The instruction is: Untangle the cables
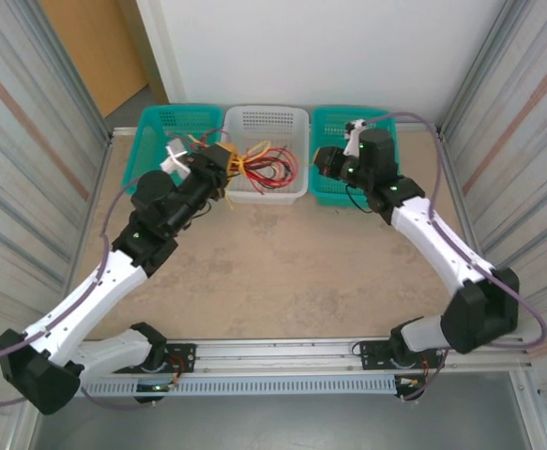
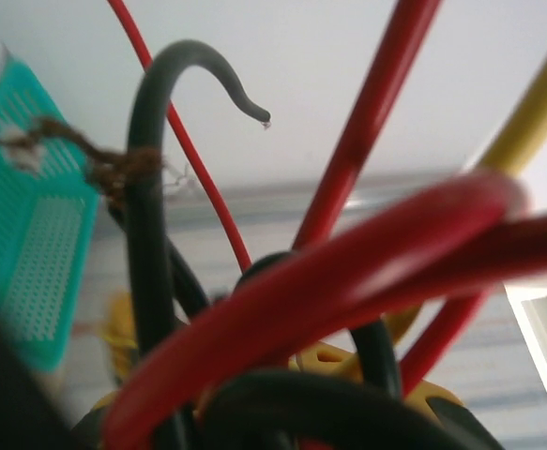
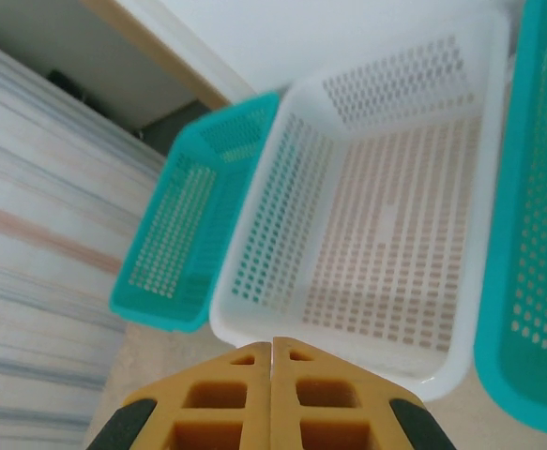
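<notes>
The left claw (image 1: 228,161) is clenched narrowly on the cables (image 1: 268,169). They form one tangled bunch that fans out to the right of its fingertips, over the white basket (image 1: 271,120). Behind this claw and to its left sits the left teal basket (image 1: 172,124).

In the left wrist view the cables (image 2: 348,291) crowd right against the lens in three colours: red, black and yellow. The loops overlap too much to count single strands. One frayed brown tie (image 2: 113,167) wraps a black strand.

The right claw (image 1: 321,159) is clenched on nothing, its yellow fingers (image 3: 226,398) pressed flat together. It hangs over the left edge of the right teal basket (image 1: 348,127), with the white basket just to its left.

There are three baskets: two teal and one white.
</notes>
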`<state>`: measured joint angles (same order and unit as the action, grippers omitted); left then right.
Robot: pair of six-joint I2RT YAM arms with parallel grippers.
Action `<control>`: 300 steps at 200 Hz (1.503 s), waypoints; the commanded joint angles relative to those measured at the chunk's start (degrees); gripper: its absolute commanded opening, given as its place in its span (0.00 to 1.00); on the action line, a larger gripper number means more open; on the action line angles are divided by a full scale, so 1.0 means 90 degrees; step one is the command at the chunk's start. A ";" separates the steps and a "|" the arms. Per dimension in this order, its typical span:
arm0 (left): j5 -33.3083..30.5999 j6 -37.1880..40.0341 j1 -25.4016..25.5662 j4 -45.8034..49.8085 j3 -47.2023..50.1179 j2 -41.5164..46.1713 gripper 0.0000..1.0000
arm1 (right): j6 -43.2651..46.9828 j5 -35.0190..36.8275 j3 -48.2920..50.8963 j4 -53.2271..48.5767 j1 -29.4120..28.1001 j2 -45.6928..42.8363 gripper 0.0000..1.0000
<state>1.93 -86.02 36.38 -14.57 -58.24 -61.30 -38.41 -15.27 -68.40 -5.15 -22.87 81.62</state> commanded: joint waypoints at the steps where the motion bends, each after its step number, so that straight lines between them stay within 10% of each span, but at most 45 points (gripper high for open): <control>1: 0.0477 -0.0274 0.0574 -0.0767 -0.0787 -0.0332 0.00 | -0.0341 -0.0616 0.0357 0.0819 -0.0182 0.0467 0.00; 48: -0.0082 0.0461 0.0733 -0.1208 -0.1628 -0.0684 0.00 | -0.1015 -0.0539 0.1077 0.2050 -0.1158 0.0894 0.00; 92: -0.0663 0.3013 0.0253 -0.1847 -0.2009 -0.0904 0.00 | -0.2147 0.0685 0.2709 0.3377 -0.2660 0.0125 0.00; 178: -0.0651 0.4101 -0.1060 -0.2662 -0.0446 -0.1055 0.00 | -0.1370 0.3256 0.2486 0.1803 -0.4961 -0.1917 0.00; 300: 0.1416 0.5418 -0.1706 -0.2082 0.1557 -0.0298 0.00 | 0.1305 0.3657 -0.0960 -0.1481 -0.4100 -0.3203 0.00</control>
<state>7.14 -41.63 21.15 -34.57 -46.41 -66.00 -34.15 19.66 -71.24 -14.17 -64.29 52.88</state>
